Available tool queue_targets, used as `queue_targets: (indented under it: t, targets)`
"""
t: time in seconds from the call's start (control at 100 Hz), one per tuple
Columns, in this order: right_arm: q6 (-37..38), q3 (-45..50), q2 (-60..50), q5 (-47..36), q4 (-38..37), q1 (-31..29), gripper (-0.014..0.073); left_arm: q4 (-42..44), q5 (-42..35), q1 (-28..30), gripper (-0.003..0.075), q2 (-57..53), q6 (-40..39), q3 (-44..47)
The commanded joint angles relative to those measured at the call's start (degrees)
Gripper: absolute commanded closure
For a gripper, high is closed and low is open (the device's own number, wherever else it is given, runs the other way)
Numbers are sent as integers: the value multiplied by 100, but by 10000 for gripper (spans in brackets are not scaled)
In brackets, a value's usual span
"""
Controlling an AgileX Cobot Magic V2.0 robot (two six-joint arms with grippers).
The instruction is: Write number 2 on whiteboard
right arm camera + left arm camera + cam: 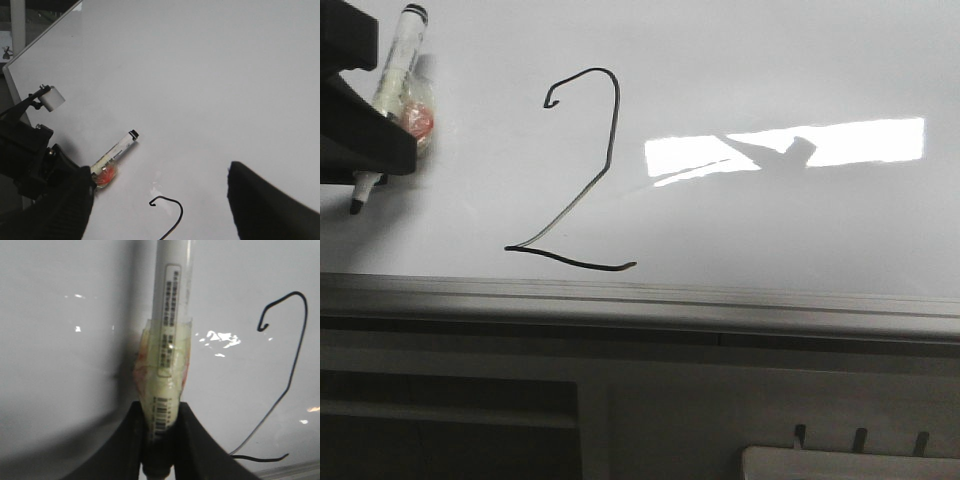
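Step in hand: the writing looks finished; the number 2 (582, 170) stands complete on the whiteboard (770, 60), with hooked start, long diagonal and wavy base stroke all joined.
Where the figure is: left of the board's middle in the front view, its base just above the grey edge rail (640, 300), left of the bright rectangular light reflection (790, 145).
Left end effector (159, 440): clenched on the marker (167, 340), the two dark fingers (200, 440) pressing the barrel from either side near its writing end.
Marker: white barrel, black end cap, wrapped in yellowish tape with a reddish patch (417, 120) where it is held; it sits well to the left of the figure, and the tip (357, 205) appears to be off the line.
Right end effector (160, 210): released, its dark fingers spread wide apart with nothing between them, hanging above the board near the hook of the figure.
Next move, as a judgement: little is left but to keep the tip clear of the board so no stray mark is added, then carry the marker away; any sideways drag with the tip down could spoil the figure.
Labels: a printed strip and a barcode (161, 416) run along the barrel, but the print is too small and blurred to read; no brand can be made out.
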Motion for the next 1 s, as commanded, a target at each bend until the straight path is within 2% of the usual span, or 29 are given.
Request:
queue_targets:
  t: [0.0,0.6,0.69,0.86,0.93,0.99]
  targets:
    - [-40,-172,-15,-213,82,-8,102,-83,-184,85,741,-52,-30,-199]
    - [-40,-172,-15,-211,82,-8,102,-144,-256,85,732,350,-30,-199]
    - [-40,-172,-15,-211,82,-8,102,-16,-256,85,655,350,-30,-199]
    - [-40,-172,-15,-211,82,-8,102,13,-296,85,388,155,-30,-199]
    - [-40,-172,-15,-211,82,-8,102,22,-284,85,339,23,-30,-199]
    - [-40,-172,-15,-211,82,-8,102,25,-234,85,337,-111,-30,-199]
